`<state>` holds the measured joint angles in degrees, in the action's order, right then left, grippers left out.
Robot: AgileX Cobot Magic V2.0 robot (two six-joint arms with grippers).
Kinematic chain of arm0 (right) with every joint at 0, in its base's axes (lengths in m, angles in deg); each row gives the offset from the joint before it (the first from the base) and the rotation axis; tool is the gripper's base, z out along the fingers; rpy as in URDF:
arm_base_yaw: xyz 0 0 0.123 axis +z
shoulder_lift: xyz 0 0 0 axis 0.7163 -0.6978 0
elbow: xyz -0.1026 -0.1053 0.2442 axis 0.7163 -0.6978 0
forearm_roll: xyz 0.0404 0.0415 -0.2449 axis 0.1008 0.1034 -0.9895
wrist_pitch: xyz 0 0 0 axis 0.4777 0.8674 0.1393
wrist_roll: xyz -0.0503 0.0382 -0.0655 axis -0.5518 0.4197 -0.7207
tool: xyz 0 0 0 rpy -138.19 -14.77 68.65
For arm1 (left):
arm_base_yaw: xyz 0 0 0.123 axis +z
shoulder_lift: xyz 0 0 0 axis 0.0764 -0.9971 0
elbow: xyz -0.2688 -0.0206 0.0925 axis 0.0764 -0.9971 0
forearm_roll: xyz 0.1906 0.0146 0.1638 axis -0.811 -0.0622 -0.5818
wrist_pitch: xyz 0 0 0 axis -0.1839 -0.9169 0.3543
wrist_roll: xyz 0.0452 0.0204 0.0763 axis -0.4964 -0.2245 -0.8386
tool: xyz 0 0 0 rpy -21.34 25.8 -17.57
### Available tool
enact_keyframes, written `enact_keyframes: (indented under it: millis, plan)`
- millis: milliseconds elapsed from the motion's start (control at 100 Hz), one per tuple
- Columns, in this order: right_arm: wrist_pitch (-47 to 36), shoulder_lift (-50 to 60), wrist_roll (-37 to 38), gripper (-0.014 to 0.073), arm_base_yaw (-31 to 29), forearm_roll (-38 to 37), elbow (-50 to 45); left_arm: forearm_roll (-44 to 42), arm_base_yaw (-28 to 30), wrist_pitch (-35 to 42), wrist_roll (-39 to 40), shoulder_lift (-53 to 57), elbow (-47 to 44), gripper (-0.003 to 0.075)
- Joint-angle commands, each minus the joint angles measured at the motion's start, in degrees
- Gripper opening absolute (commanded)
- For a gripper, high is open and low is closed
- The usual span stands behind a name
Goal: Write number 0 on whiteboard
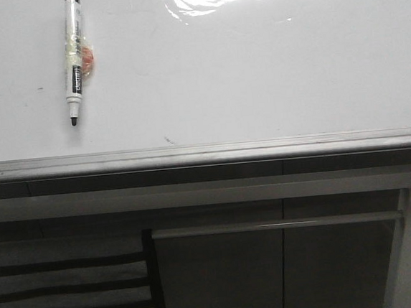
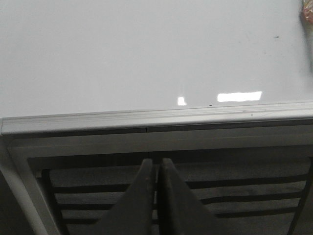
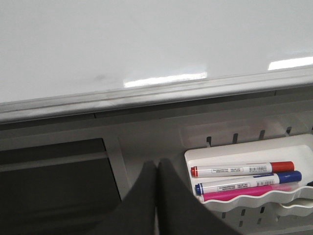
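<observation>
The whiteboard (image 1: 256,70) is a glossy white surface with a glare patch at its far side and a grey metal edge strip (image 1: 205,154) along its near side. No number 0 shows on it in any view. A white marker (image 1: 73,57) with black ends lies on the board at the far left, tip toward me, beside a small orange object (image 1: 91,61). My left gripper (image 2: 156,162) hangs shut and empty below the board's edge (image 2: 146,119). My right gripper (image 3: 156,164) is likewise shut and empty below the edge (image 3: 146,95). Neither gripper appears in the front view.
A tiny dark smudge (image 1: 168,139) marks the board near its front edge. Grey cabinet panels (image 1: 223,275) stand below the board. A white tray (image 3: 234,200) beside my right gripper holds a red marker (image 3: 242,169), a blue marker (image 3: 247,182) and a pink one (image 3: 244,193).
</observation>
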<state>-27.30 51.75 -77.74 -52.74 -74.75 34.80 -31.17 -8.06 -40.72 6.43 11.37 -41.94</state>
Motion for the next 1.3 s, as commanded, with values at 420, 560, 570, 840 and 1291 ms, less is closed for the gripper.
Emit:
enact_keyframes:
  millis: [420, 560, 570, 840, 1291]
  plan:
    - [-1.05, 0.18, -0.17, -0.0069, -0.18, -0.36, -0.58, -2.73, -0.34, 6.74, 0.42, 1.67, -1.84, -0.0020]
    - [-1.17, 0.18, -0.29, -0.0069, -0.18, -3.19, -0.58, -0.72, -0.34, 10.59, 0.42, 1.67, -1.84, -0.0020]
    - [-1.29, 0.18, -0.29, -0.0069, -0.18, -3.33, -0.58, -0.53, -0.34, 10.59, 0.42, 1.67, -1.84, -0.0020]
    - [-5.93, 0.18, -0.29, -0.0069, -0.18, -3.46, -0.58, -0.08, -0.34, 18.37, 0.42, 1.67, -1.84, -0.0020]
    - [-24.30, 0.18, -0.29, -0.0069, -0.18, 0.69, -0.58, 0.75, -0.34, 18.47, 0.42, 1.67, -1.59, -0.0020]
